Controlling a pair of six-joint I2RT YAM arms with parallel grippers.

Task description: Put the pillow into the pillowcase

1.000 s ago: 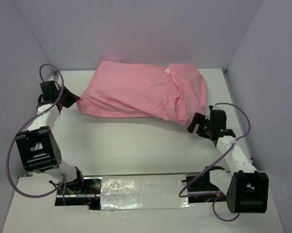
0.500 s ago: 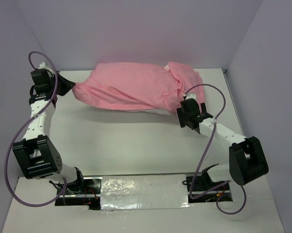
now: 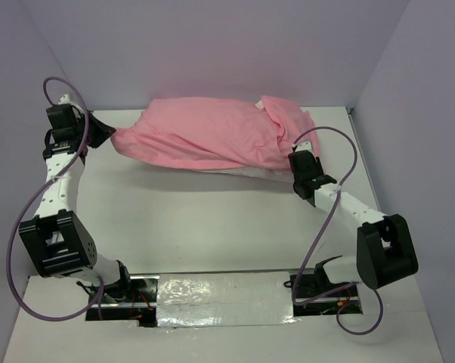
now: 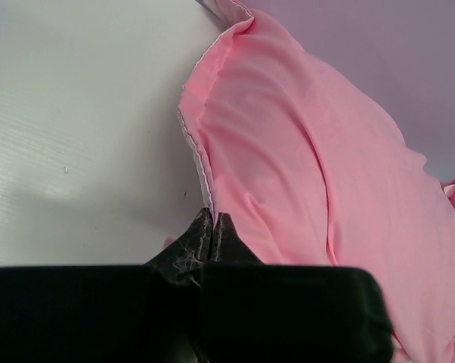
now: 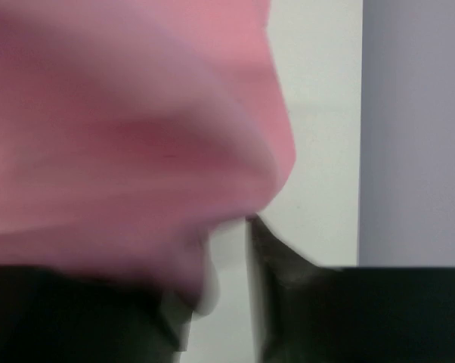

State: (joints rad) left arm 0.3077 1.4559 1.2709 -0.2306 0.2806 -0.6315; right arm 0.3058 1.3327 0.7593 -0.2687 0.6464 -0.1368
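Sprawling pillowcase [image 3: 212, 140], white table [image 3: 212, 219], lilac walls [image 3: 212, 45]

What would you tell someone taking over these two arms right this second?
Left end effector: shut on the left edge seam of the pillowcase.
Right end effector: looks open, at the case's right near corner; that view is blurred.
The bulging pillowcase lies at the far side of the table. A strip of its white underside shows along its near edge.
Done: pillow mostly inside.
Left: probably straighten the case.
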